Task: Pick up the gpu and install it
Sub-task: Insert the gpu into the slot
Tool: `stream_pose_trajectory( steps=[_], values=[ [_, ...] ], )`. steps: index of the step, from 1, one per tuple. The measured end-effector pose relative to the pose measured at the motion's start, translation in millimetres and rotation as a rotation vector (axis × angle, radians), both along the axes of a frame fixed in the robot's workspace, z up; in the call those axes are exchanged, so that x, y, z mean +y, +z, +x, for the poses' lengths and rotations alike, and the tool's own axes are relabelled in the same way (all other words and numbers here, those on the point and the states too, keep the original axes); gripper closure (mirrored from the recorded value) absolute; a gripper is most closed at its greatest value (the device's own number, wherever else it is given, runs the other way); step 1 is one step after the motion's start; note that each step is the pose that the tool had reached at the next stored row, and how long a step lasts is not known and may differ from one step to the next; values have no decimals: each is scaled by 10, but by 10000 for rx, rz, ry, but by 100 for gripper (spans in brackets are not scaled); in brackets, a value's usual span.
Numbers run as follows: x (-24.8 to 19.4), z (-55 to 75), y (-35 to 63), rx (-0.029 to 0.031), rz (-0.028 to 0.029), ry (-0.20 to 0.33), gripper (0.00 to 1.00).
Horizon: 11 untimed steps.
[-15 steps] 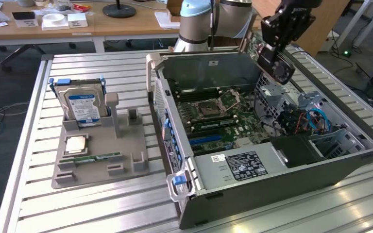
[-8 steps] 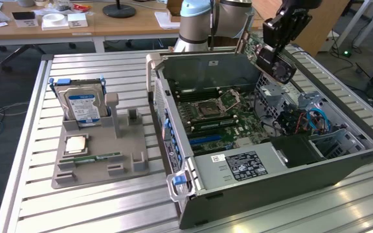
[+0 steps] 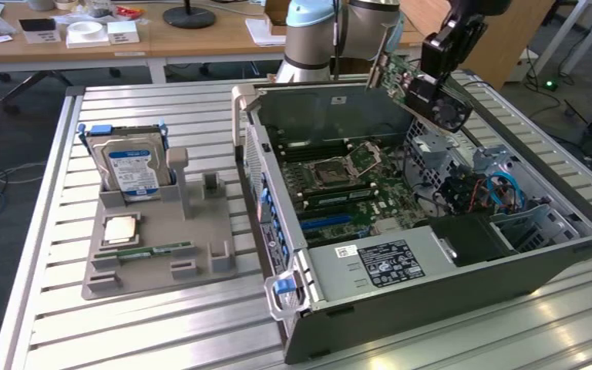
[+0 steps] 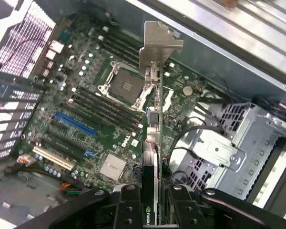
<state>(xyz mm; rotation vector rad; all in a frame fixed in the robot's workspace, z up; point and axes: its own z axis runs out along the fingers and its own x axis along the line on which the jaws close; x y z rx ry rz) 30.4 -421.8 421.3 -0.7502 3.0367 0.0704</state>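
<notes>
Exterior view's left: a slatted metal worktop carries a grey holder with a hard drive standing upright, and wooden desks stand behind. Centre: an open computer case lies on its side with the motherboard exposed, the arm rising behind it. Exterior view's right: the gpu hangs tilted above the case, clear of the board, its long axis running from the claw out to the silver bracket, and the claw is pinched on the card's edge.

gpu bracket shiny metal, case matt grey metal
</notes>
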Motion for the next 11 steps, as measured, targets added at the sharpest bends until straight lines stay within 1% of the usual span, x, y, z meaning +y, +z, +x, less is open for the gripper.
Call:
stream_pose_trajectory(
  steps=[6,11],
  values=[
    [0,0,-8,0,-8,1006,74],
    [2,-1,-13,0,-17,1700,74]
  ],
)
